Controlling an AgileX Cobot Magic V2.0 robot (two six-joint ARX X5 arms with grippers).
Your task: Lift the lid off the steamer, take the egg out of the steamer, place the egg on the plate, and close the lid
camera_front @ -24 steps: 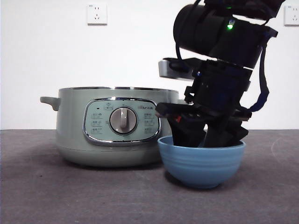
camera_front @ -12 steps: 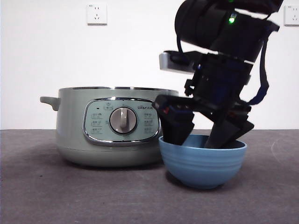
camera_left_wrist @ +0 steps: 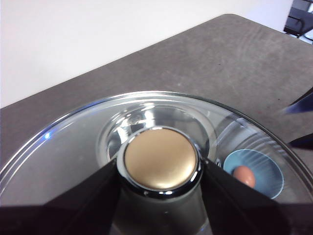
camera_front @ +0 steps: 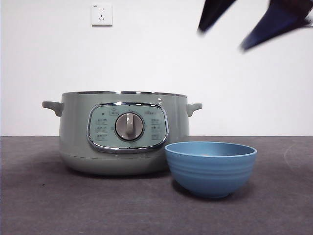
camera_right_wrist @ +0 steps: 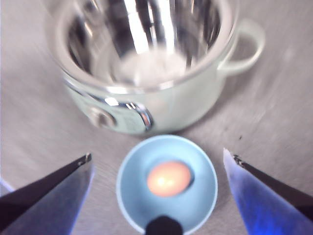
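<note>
1. Since the brown egg (camera_right_wrist: pixel 168 178) already lies in the matte blue ridged bowl that serves as the plate (camera_right_wrist: pixel 137 203), the coming move turns on the shallow glass lid with its chrome rim (camera_left_wrist: pixel 73 147) and on where the pot lies from it.
2. The left gripper (camera_left_wrist: pixel 160 169) is clamped on the lid's round knob, one black jaw on each side, and holds the lid in the air; through the glass the plate and egg show below it and off to one side.
3. The large pale sage-green steamer (camera_front: pixel 122 132) stands open just beside the plate; I judge the left arm must carry the lid over the steel rim and lower it level.
4. The right gripper (camera_right_wrist: pixel 159 171) hangs high above the plate, jaws spread wide and empty.
5. The small print around the silver dial (camera_front: pixel 129 126) is too fine to read.
</note>
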